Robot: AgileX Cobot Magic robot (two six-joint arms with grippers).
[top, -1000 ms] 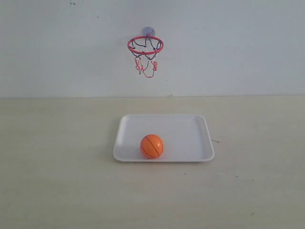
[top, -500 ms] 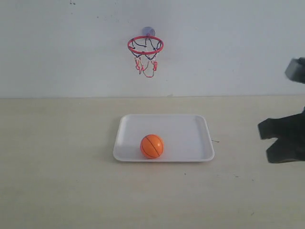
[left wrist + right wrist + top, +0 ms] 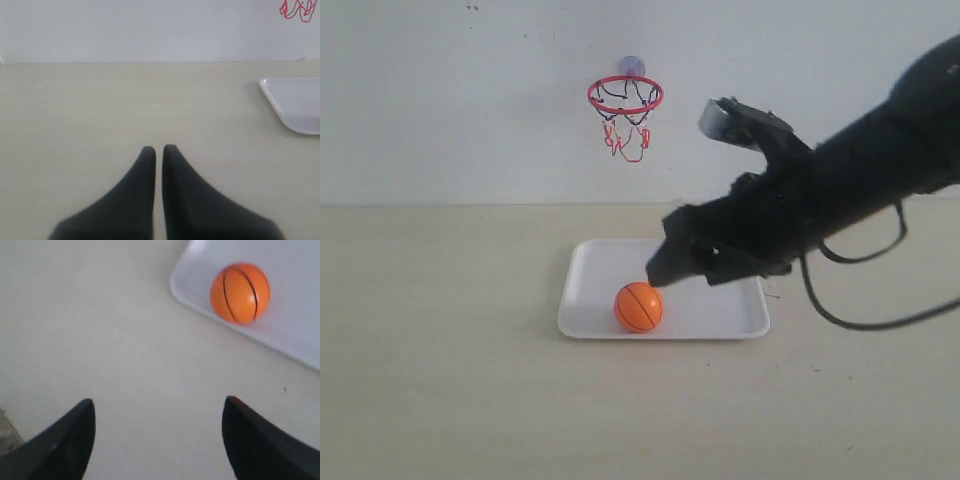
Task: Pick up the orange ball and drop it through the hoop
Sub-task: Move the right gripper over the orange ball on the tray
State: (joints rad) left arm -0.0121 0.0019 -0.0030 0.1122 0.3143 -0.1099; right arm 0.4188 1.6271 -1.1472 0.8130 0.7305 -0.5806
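The orange ball (image 3: 639, 307) rests in the near-left part of the white tray (image 3: 582, 262), and the right wrist view shows the ball (image 3: 240, 293) lying free near a corner of the tray (image 3: 295, 320). The hoop (image 3: 625, 94) with its red ring and string net is fixed to the back wall above the tray. My right gripper (image 3: 664, 256) hangs open just above and right of the ball, not touching it; its fingertips stand wide apart with nothing between them (image 3: 159, 404). My left gripper (image 3: 159, 149) is shut and empty over bare table.
The pale table runs to a white back wall. A black cable loops under the right arm (image 3: 860, 170), which spans the right half of the scene. In the left wrist view a tray corner (image 3: 295, 102) and the net's red tip (image 3: 296, 9) show.
The right arm has swept in from the right edge to above the tray, ending beside the ball. The ball and tray have not moved.
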